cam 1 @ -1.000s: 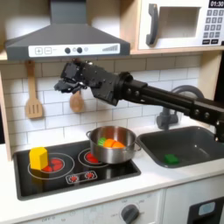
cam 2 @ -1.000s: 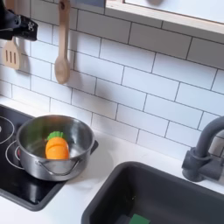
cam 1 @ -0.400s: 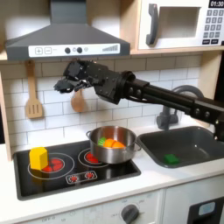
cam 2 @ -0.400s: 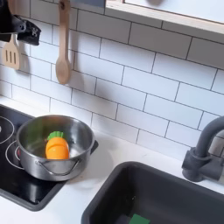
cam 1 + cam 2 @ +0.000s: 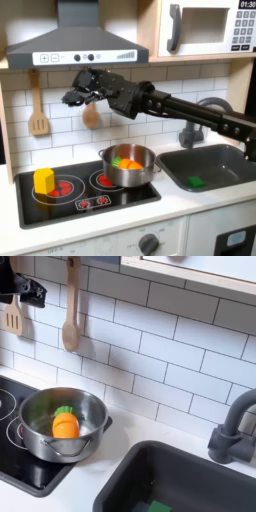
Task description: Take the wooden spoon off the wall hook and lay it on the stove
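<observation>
The wooden spoon [image 5: 70, 318] hangs bowl-down from a hook on the white tile wall; in the first exterior view its bowl [image 5: 90, 117] shows below my arm. My gripper [image 5: 80, 93] is up at the wall in front of the spoon's handle. In the second exterior view the gripper [image 5: 27, 293] sits at the left edge, just left of the handle and apart from it. It looks open and holds nothing. The black stove [image 5: 70, 203] with red burner rings lies below.
A slotted spatula [image 5: 38, 108] hangs left of the spoon. A steel pot [image 5: 128, 165] holding a toy carrot [image 5: 65, 423] stands on the stove's right burner and a yellow block [image 5: 44, 180] on the left one. Sink [image 5: 205, 166] and faucet [image 5: 236, 428] are to the right.
My gripper has stayed still near the spoon's handle. The spoon still hangs in the same place, and nothing else has moved.
</observation>
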